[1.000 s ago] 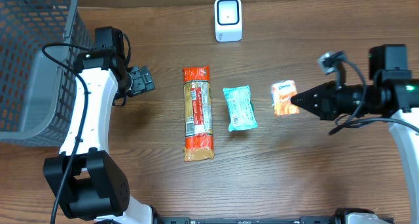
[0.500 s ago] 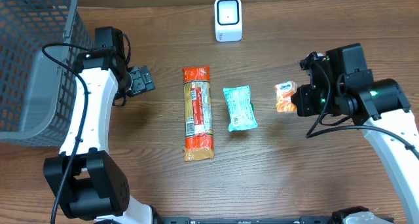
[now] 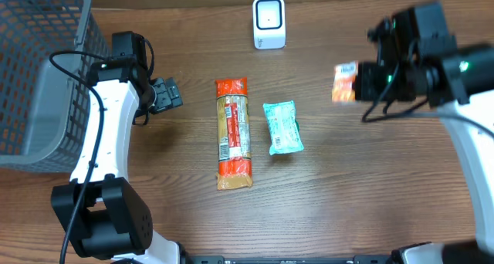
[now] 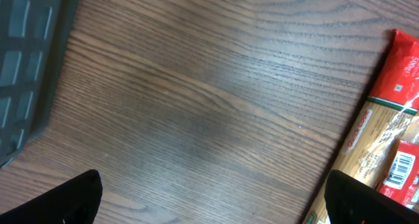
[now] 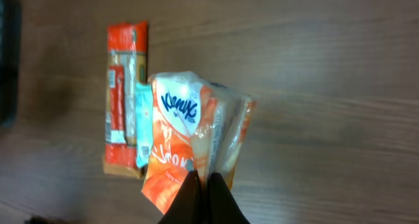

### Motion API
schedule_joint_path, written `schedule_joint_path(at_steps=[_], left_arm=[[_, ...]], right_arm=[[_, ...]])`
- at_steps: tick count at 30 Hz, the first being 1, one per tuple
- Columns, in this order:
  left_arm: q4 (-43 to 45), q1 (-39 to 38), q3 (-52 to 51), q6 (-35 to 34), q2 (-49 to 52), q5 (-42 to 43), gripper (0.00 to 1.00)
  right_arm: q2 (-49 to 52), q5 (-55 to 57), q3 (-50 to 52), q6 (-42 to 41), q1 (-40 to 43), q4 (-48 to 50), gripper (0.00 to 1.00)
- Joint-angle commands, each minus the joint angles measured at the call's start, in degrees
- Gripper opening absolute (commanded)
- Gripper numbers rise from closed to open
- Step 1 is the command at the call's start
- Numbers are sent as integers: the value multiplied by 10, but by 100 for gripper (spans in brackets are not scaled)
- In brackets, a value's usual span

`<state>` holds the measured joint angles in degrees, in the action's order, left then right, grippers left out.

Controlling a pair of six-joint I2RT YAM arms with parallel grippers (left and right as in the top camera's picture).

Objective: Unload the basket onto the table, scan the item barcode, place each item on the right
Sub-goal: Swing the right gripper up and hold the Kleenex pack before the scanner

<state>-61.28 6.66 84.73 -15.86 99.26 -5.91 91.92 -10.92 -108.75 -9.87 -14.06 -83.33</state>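
My right gripper (image 5: 208,185) is shut on an orange and white tissue pack (image 5: 190,135), held in the air above the table; in the overhead view the tissue pack (image 3: 344,82) hangs at the right gripper (image 3: 356,82), right of the white barcode scanner (image 3: 268,22). On the table lie a long red pasta packet (image 3: 234,133) and a teal packet (image 3: 282,127). My left gripper (image 3: 164,94) hovers open over bare wood beside the basket; its black fingertips (image 4: 72,199) show wide apart, with the pasta packet (image 4: 380,152) at the right edge.
A grey mesh basket (image 3: 38,71) fills the far left of the table; its edge (image 4: 33,67) shows in the left wrist view. The scanner stands at the back centre.
The right arm has lifted the tissue pack off the table and carried it up and back. The left arm has not moved.
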Motion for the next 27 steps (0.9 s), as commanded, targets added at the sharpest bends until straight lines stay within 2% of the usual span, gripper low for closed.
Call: schedule_joint_path(at_steps=[1,5,12,20,27], left_arm=[[0,2,5,13,-3,-5,100],[0,2,5,13,-3,-5,100],[0,2,5,13,-3,-5,100],[0,2,5,13,-3,-5,100],[0,2,5,13,-3,-5,100]], right_arm=[[72,15,-112,9,-12,-12,3],[143,29,-181,13,-38,7,3],[221,173,-185,18,-107,144,4],[292,344,-182,185,-185,269,4],[356,471,-180,316,-200,365,4]])
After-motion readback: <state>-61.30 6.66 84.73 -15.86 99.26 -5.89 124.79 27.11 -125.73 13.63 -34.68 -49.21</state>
